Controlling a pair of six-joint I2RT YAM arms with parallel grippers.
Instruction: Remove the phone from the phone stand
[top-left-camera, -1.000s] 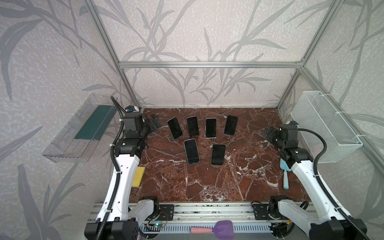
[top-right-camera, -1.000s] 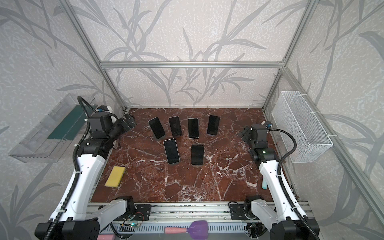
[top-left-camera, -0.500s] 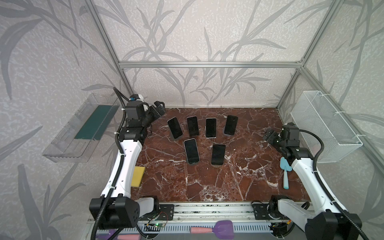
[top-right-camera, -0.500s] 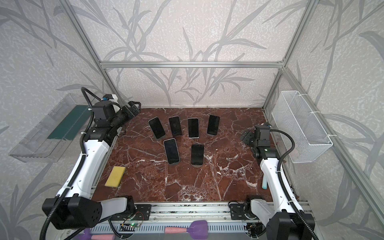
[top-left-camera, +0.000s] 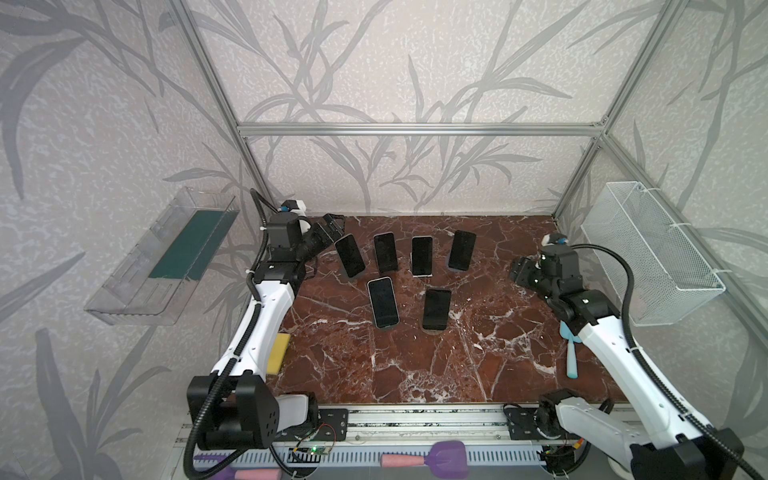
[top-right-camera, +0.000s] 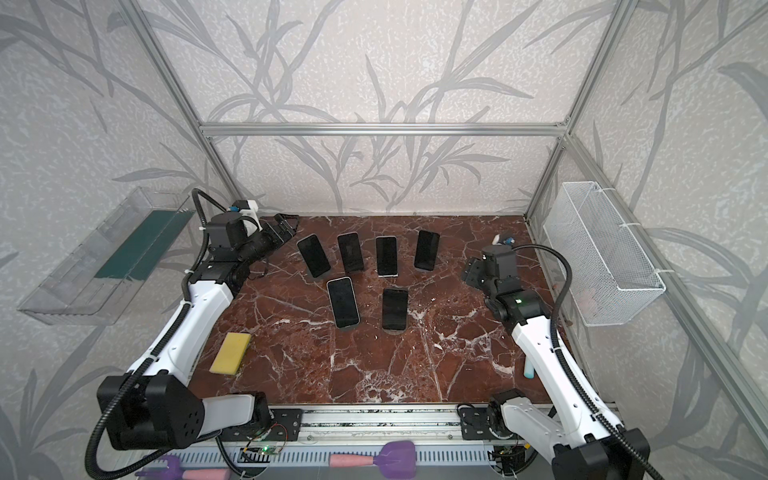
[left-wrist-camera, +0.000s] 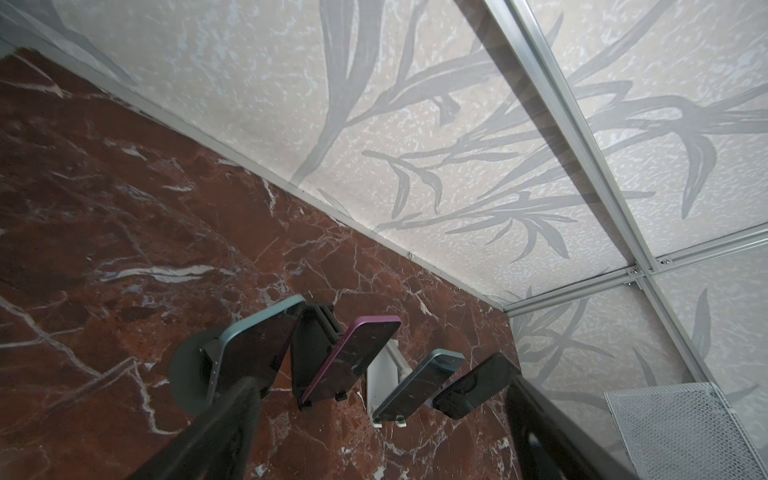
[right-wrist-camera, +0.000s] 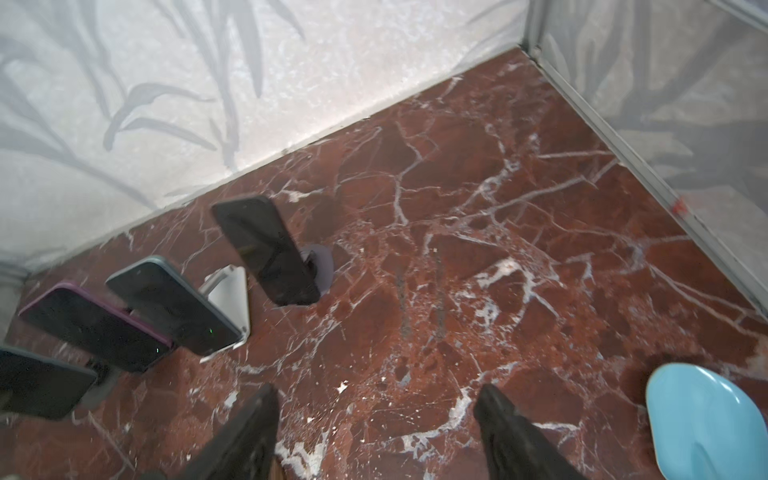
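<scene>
The left fingers (left-wrist-camera: 232, 419) are spread and empty, pointing along the back row of 4 phones. The nearest, a teal-edged phone (left-wrist-camera: 253, 349), leans on its round-based stand (left-wrist-camera: 185, 374) just beyond them. The right fingers (right-wrist-camera: 507, 419) are also parted, holding nothing, over bare surface (right-wrist-camera: 415, 270). All 6 phones appear seated on stands, so this looks like the approach. Next, the fingers should straddle a phone's edges, clamp, then lift it clear.

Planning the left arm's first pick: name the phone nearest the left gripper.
The back row's leftmost phone, right beside the left gripper; every other phone stands farther off.
</scene>
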